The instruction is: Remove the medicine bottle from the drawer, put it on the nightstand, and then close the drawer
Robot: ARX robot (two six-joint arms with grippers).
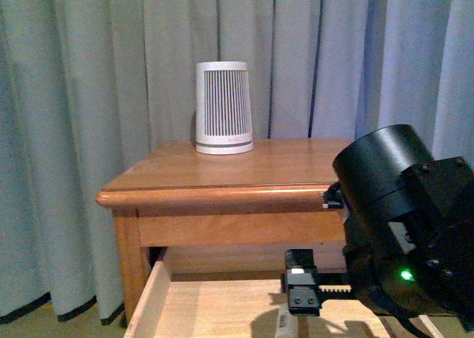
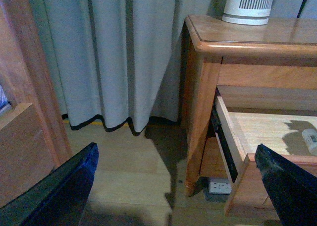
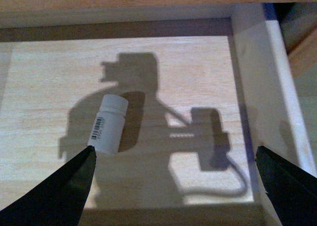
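Medicine bottle [image 3: 108, 124]: we see it lying on its side on the drawer [image 3: 257, 87] floor, clear of every wall, cap towards the back edge.
Drawer: pulled out of the nightstand [image 1: 215, 197], its pale wood inside showing.
Right gripper [image 3: 174, 150]: above the drawer, jaws spread wide and empty.
Left gripper [image 2: 176, 147]: jaws spread wide and empty, off the nightstand's left side.
Surface: a ribbed white device [image 1: 224, 108] stands near the back edge; we see curtains [image 1: 89, 93] behind.
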